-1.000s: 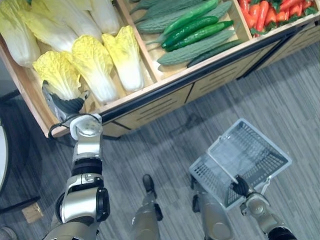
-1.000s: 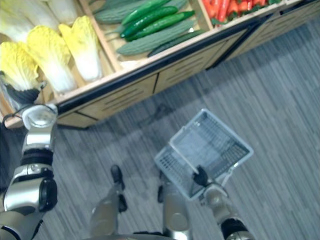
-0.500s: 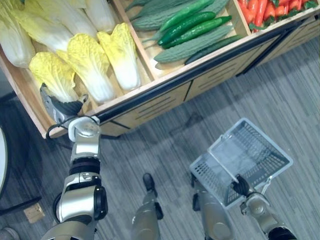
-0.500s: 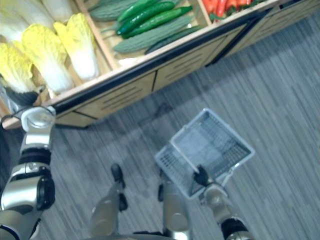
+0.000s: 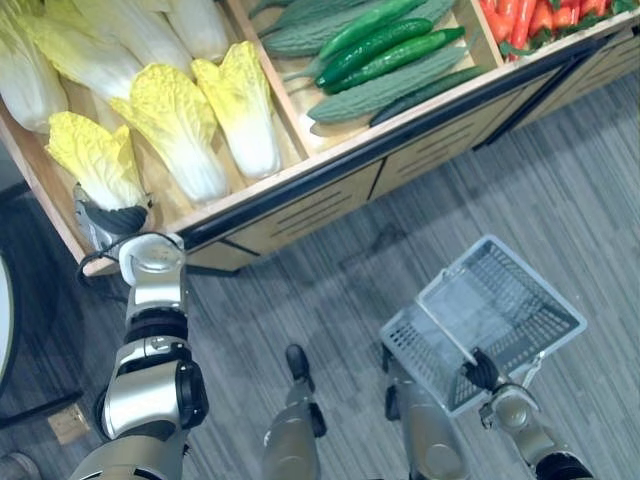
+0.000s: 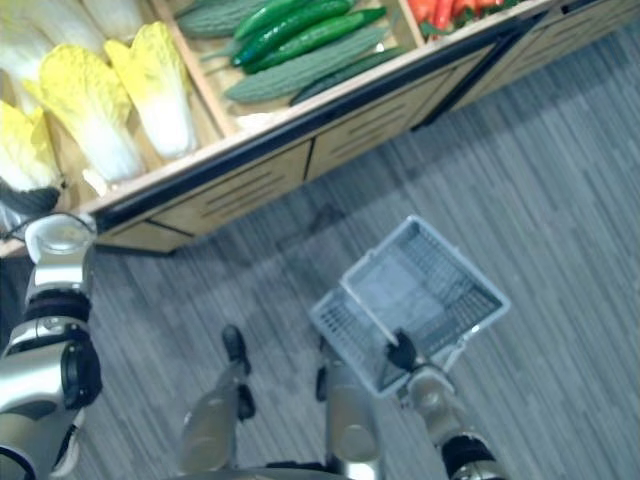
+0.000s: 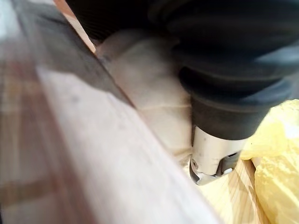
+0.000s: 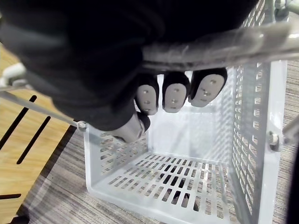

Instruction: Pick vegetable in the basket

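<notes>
At your left hand (image 5: 108, 216) fingers sits the base of the leftmost yellow-leafed, white-stemmed napa cabbage (image 5: 88, 158). The grip is hidden, so I can't tell if it's closed. Since a second ago the cabbage has shifted slightly left with the hand but is still in the wooden bench (image 5: 310, 207), so the pull-out looks begun. Your right hand (image 8: 93, 60) fingers are curled round the handle (image 8: 210, 44) of the empty pale grey perforated plastic basket (image 5: 520, 300) below them.

No readable text, labels, numbers or signs on the wooden stand (image 5: 300, 215) or basket (image 5: 415, 352)
</notes>
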Controlling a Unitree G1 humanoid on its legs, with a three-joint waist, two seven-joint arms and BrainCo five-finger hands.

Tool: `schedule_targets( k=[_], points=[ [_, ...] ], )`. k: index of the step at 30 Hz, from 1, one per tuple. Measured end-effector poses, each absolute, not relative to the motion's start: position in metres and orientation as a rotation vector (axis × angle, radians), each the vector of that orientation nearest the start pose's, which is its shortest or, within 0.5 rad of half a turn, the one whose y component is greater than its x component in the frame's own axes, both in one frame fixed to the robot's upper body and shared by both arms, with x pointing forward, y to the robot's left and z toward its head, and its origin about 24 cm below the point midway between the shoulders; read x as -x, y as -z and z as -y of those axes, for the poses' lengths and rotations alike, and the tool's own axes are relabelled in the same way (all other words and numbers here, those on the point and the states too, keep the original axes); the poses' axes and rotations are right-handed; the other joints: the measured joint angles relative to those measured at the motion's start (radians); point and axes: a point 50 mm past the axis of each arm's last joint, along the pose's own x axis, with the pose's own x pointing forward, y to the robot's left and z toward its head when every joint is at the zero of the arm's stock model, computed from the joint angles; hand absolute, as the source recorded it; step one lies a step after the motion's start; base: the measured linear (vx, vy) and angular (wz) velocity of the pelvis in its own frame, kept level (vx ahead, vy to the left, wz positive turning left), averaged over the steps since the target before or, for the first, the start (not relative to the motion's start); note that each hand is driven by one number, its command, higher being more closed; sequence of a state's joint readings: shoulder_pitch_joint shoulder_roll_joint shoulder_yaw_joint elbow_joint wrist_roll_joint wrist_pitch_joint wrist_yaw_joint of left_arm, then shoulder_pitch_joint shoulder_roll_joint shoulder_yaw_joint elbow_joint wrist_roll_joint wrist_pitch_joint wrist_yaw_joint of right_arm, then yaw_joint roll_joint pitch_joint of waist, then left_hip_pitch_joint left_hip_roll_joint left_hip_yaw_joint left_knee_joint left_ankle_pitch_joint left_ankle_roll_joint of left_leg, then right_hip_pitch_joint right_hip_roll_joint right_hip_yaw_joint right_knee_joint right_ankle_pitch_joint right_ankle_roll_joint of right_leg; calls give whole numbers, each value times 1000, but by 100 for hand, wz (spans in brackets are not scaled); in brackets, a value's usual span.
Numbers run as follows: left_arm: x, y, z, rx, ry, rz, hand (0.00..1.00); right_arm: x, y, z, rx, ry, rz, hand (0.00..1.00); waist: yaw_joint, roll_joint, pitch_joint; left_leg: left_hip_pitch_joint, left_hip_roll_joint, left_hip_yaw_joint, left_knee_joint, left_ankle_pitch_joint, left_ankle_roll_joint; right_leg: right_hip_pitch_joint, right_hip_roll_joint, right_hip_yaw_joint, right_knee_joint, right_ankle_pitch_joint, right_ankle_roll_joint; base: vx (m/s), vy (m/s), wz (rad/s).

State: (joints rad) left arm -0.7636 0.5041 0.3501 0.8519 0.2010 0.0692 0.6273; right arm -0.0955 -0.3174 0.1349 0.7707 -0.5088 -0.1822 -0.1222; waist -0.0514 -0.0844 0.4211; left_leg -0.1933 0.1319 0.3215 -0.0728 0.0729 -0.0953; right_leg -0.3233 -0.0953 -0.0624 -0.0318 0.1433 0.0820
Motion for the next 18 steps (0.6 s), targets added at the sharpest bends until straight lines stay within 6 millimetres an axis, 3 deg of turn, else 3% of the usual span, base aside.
schedule_targets(
  k=[11, 18],
  points=[
    [-346, -140, -337, -421, -969, -37, 100, -219, 81, 221, 839, -182, -491, 100, 1, 0, 0, 37, -6, 0, -4, 2, 3, 35, -8, 0, 0, 2, 4, 0, 0, 0],
    [-335, -133, -304, -136, -1027, 111, 100, -213, 87, 217, 835, -192, -517, 100, -2, -2, -1, 81, -10, -3, -13, 2, 3, 79, -11, -2, 0, 2, 4, 12, 3, 0]
  ],
)
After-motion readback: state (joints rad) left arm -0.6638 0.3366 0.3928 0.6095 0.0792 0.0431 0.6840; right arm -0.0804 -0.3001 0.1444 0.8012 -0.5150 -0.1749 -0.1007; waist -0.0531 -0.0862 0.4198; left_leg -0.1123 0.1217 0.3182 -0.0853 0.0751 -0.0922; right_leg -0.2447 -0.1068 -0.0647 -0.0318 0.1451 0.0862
